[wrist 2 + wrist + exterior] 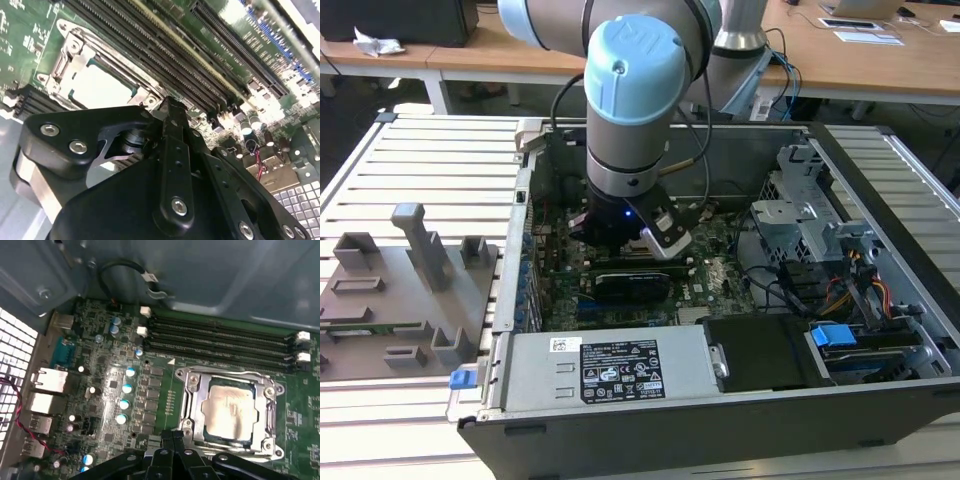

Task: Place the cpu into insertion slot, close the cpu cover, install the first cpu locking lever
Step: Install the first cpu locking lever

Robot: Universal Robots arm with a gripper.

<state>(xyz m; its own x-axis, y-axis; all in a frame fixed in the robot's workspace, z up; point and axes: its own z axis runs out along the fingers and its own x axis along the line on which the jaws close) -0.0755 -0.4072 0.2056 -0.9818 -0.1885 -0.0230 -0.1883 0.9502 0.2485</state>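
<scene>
Black gripper (172, 436) linkages loom closest in both wrist views, fingers pressed together with nothing between them, tips just beside the insertion slot (229, 407). Around it spreads the green motherboard (150, 390). Within the slot, the cpu cover (192, 400) lies closed over the seated cpu (231, 407).

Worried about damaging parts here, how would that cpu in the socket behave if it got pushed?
The cpu looks flat and rigid, so it likely won't flex. It sits inside the cpu cover, so a sideways push probably won't slide it. Its smooth metal top looks slippery.
</scene>
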